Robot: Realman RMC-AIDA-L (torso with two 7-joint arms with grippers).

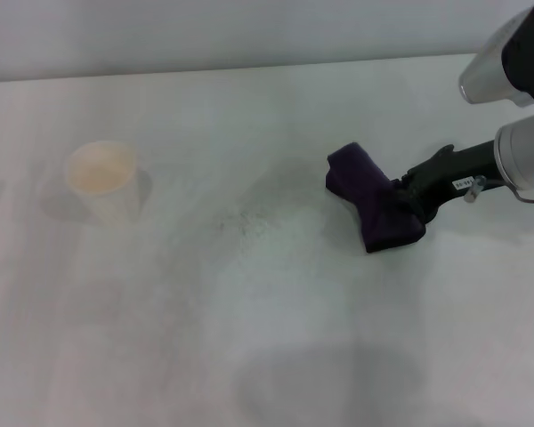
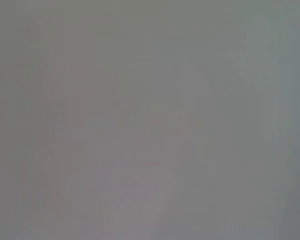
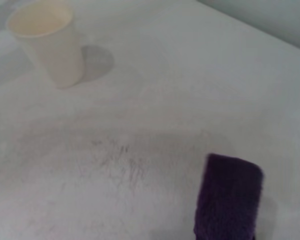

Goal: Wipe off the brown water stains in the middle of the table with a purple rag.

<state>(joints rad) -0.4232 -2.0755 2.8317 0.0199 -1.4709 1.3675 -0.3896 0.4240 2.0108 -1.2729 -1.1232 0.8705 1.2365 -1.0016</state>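
Fingers (image 1: pixel 408 203) of my right gripper (image 1: pixel 414 206), closed on the dark purple bunched cloth rag (image 1: pixel 371 197), press it onto the white matte worktop (image 1: pixel 276 356), beside faint brownish streaks (image 1: pixel 240 221); a pale paper cup (image 1: pixel 103 181) stands well apart.

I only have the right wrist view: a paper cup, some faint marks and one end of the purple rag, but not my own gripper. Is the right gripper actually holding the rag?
Observer: Yes. In the head view the right gripper is clamped on the purple rag at the end nearer the arm.
Operator: Which side of the marks is the rag on?
Observer: The head view puts it on the table to the robot's right of the faint speckled marks, apart from them.
Operator: And the left arm?
Observer: It is not in the head view, and the left wrist view shows only plain grey.
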